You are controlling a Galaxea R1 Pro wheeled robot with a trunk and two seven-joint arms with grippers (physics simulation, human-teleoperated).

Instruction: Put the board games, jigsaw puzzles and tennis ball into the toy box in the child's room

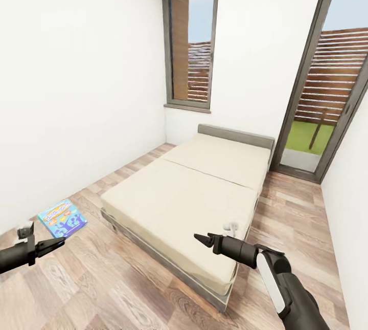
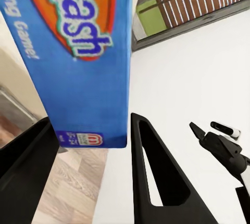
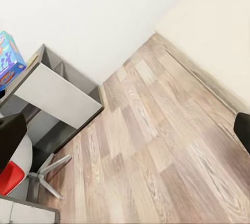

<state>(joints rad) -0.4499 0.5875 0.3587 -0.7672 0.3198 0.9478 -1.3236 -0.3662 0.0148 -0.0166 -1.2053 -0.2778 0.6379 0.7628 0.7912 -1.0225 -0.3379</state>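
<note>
A blue game box (image 1: 62, 218) with purple letters is seen at the near left, in front of the white wall (image 1: 76, 64). In the head view it seems to lie over the wood floor (image 1: 128, 289) beside the bed (image 1: 194, 192). In the left wrist view the same box (image 2: 78, 62) is seen right between the two black fingers (image 2: 156, 177) of the left gripper (image 1: 56, 242). The fingers are spread, and the box is pinched between them. The right gripper (image 1: 198, 238) is held over the near corner of the bed, and its tips are spread wide apart. A tall window (image 1: 191, 43) is seen far off.
</note>
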